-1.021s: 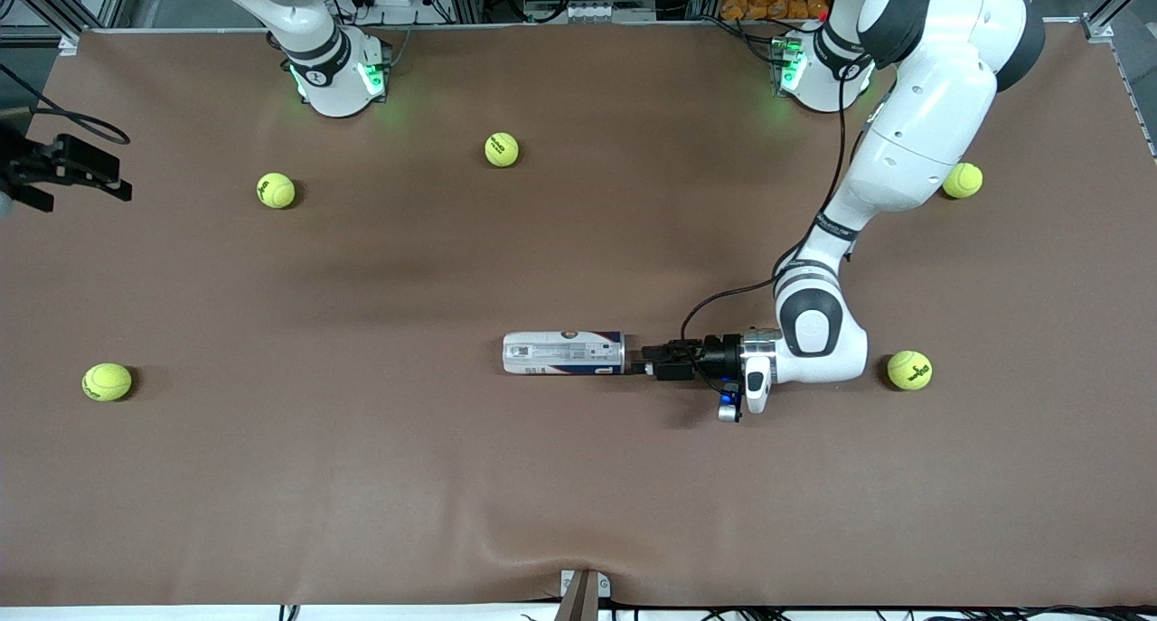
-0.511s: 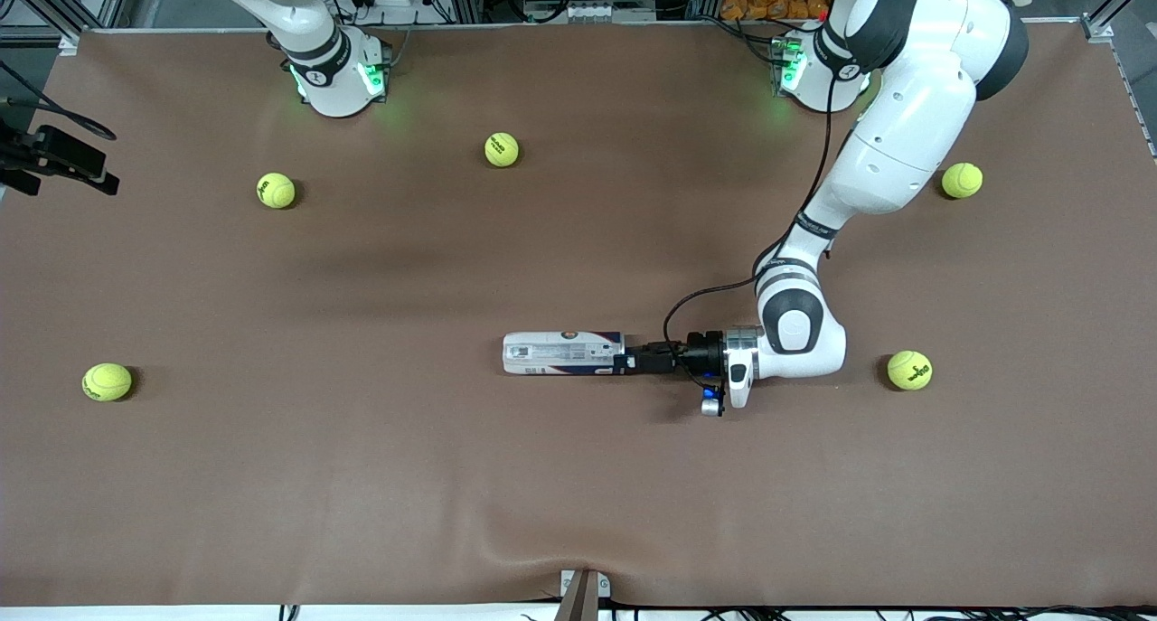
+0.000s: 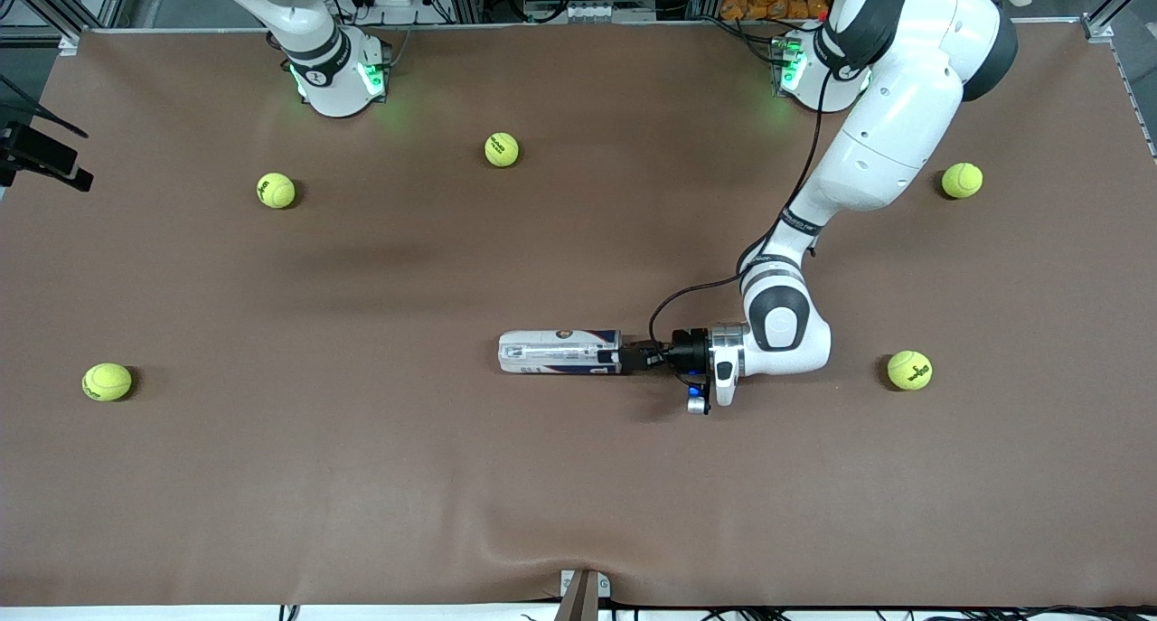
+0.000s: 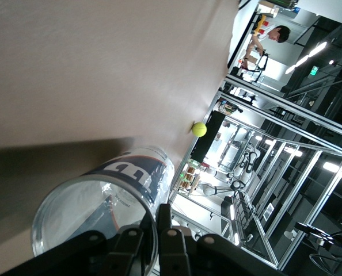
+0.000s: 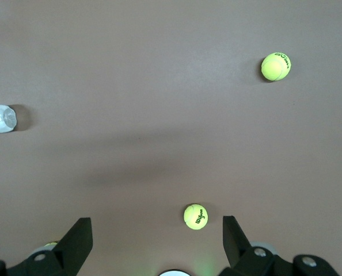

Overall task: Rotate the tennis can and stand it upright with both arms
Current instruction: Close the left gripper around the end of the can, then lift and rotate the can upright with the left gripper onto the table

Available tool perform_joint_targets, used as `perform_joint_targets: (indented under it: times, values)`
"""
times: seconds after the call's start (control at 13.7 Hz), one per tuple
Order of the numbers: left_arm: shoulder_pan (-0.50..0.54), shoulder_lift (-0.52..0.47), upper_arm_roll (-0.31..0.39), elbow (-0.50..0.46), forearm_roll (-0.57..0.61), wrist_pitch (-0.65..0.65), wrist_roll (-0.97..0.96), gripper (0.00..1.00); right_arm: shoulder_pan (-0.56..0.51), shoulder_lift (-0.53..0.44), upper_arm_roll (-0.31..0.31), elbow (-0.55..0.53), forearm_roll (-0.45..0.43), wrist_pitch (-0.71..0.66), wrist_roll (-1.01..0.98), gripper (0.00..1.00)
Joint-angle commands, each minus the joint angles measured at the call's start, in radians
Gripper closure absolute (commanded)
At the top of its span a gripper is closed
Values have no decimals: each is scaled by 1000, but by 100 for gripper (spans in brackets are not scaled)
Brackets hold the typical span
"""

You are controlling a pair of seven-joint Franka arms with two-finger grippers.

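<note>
The tennis can (image 3: pixel 559 352) lies on its side mid-table, open mouth toward the left arm's end. The left gripper (image 3: pixel 630 357) sits at that mouth, its fingers (image 4: pixel 164 221) pinched narrowly over the rim, so the grasp step appears in hand. The right gripper (image 5: pixel 156 244) waits high over the table, spread wide and empty; next calls for a secure pinch, then tilting upright.

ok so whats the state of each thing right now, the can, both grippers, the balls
tennis can: lying on its side on the table, open end toward the left arm, looks empty
left gripper: low at the can's open end, one finger at its rim; grip unclear
right gripper: open, holding nothing, high over the right arm's end of the table
tennis balls: five, loose on the table, none touched
</note>
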Motion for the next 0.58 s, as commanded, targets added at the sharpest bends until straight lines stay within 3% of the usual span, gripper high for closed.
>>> perform_joint_targets:
  times: [0.0,0.29,0.51]
  values:
    - [-3,-69,15,0,1,10,-64,100,-7,-3,13,14,8,-17,11,0]
    - [-12,-164,17,60,112,10,-384,100,-3,17,14,57,8,-17,11,0]
    - [-26,-220,6,144,365,10,-743,100,-3,18,14,60,6,-43,13,0]
